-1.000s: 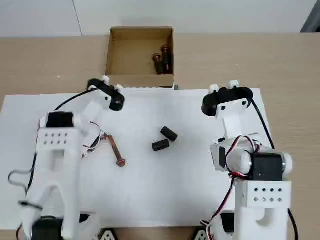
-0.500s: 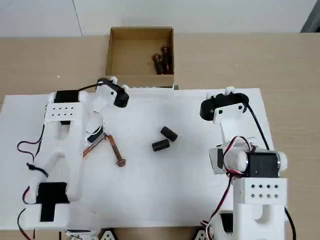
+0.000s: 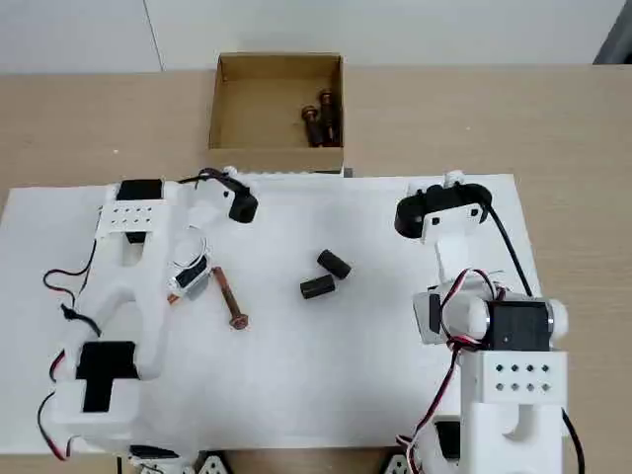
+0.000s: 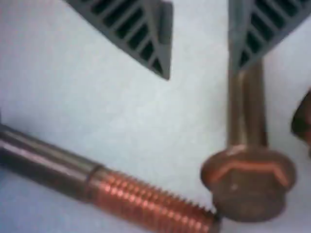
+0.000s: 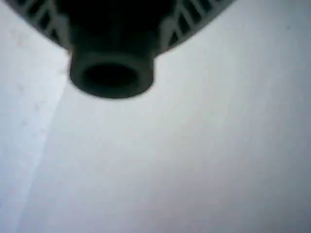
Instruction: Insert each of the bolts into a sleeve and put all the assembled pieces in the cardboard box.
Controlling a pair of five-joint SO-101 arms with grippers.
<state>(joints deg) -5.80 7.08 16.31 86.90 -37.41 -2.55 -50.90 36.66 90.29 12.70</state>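
Note:
Three copper bolts lie on the white sheet at the left. One bolt (image 3: 227, 296) (image 4: 247, 180) shows its hex head; another bolt (image 4: 112, 187) crosses beside it with its thread showing. My left gripper (image 3: 190, 275) (image 4: 200, 68) hangs open just above them, one finger (image 4: 252, 34) over the headed bolt's shaft. Two black sleeves (image 3: 334, 264) (image 3: 317, 287) lie mid-sheet. My right gripper (image 5: 112, 34) is shut on a third black sleeve (image 5: 112, 75), held above the sheet with its bore showing. The cardboard box (image 3: 229, 109) at the back holds assembled pieces (image 3: 320, 118).
The white sheet (image 3: 326, 385) covers the table in front of both arms, with bare room in its middle and front. The right arm (image 3: 449, 212) stands folded at the sheet's right side, apart from the loose sleeves.
The left arm has swung forward and lowered its gripper onto the bolts. The right arm shifted slightly, then held still.

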